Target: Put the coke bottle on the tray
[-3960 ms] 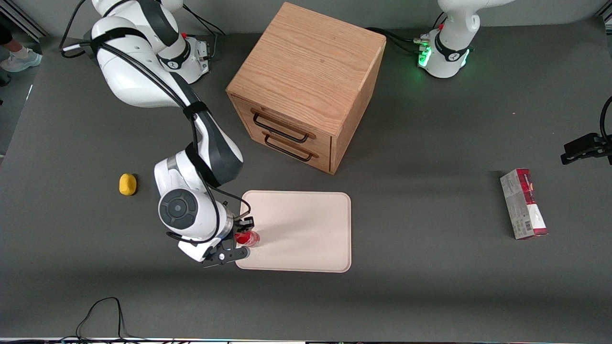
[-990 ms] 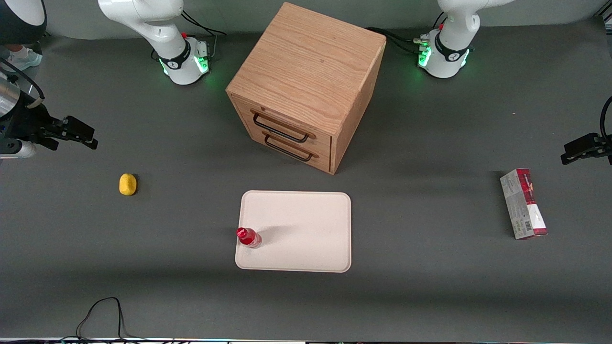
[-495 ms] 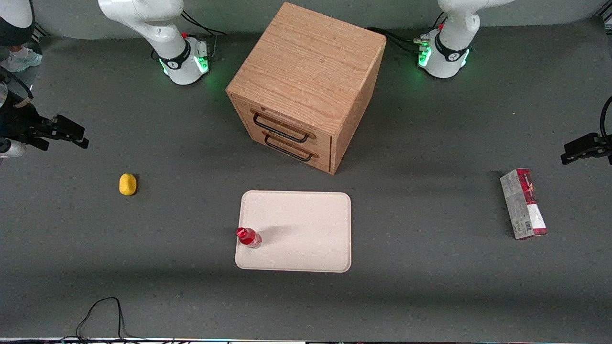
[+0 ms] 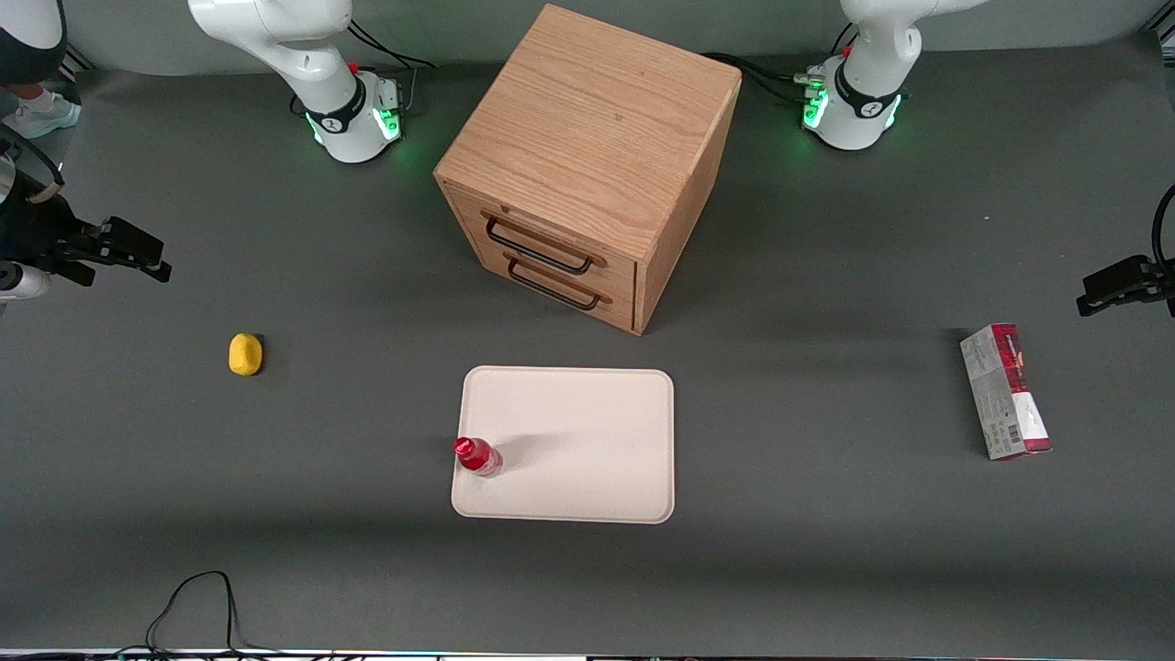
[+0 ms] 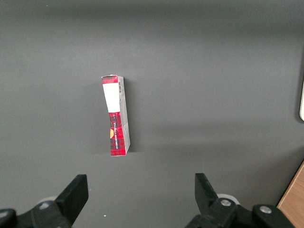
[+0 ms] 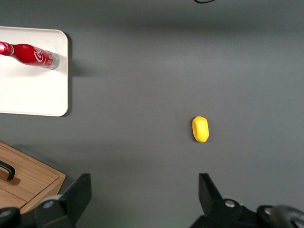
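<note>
Small red coke bottle (image 4: 477, 456) stands on the big flat cream tray (image 4: 587, 431), right by its edge.
The black gripper (image 4: 138, 252) waits empty at mid-left of the frame, fingers (image 6: 211, 192) spread wide, with bare grey table (image 4: 367, 569) all around.

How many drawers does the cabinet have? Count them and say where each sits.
2. The upper drawer and the lower drawer are stacked in the cabinet front, both shut. The claw hangs open near the working arm's table end; the coke bottle stands on the tray.
</note>
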You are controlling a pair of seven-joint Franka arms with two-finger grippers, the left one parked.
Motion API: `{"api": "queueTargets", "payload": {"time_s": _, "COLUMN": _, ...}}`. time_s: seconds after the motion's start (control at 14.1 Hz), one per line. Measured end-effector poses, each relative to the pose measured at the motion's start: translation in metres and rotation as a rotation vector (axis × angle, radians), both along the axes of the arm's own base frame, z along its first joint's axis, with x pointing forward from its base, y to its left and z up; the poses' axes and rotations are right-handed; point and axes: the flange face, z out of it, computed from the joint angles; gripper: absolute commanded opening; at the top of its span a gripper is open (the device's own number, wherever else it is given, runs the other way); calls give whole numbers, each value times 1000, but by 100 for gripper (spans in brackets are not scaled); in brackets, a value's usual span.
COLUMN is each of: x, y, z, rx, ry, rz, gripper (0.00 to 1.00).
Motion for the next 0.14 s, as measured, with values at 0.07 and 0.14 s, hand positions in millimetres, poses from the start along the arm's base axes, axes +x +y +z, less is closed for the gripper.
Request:
{"api": "queueTargets", "payload": {"time_s": 0.07, "x": -1, "y": 0, "z": 1, "rx": 0, "ry": 2, "rz": 0, "gripper": 100}}
{"api": "queueTargets", "payload": {"time_s": 0.14, "x": -2, "y": 0, "z": 2, "rx": 0, "ry": 3, "rz": 0, "gripper": 100}}
